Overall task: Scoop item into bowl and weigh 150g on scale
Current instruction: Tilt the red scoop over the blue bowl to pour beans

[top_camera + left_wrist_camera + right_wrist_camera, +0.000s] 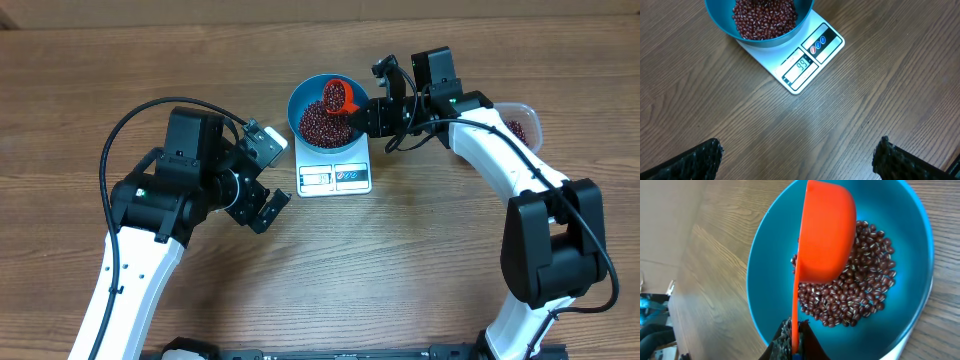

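The beans [865, 280] lie heaped in the bowl [765, 280], which sits on the scale [832, 47] (its display [801, 67] is lit, but the digits are too small to trust). Your main risk is therefore overshoot: the scoop [827, 230] hangs tipped on its side above the heap, and one quick roll would dump its whole load at once. If its rim touches the bowl, the reading goes false; tip too near the bowl's edge and beans will skip onto the surface [865, 115]. Your right gripper [792, 342] is clenched on the scoop's thin handle [796, 305], which could twist in so narrow a hold. Your left gripper [799, 152] stands released, holding nothing, above bare surface near the scale.
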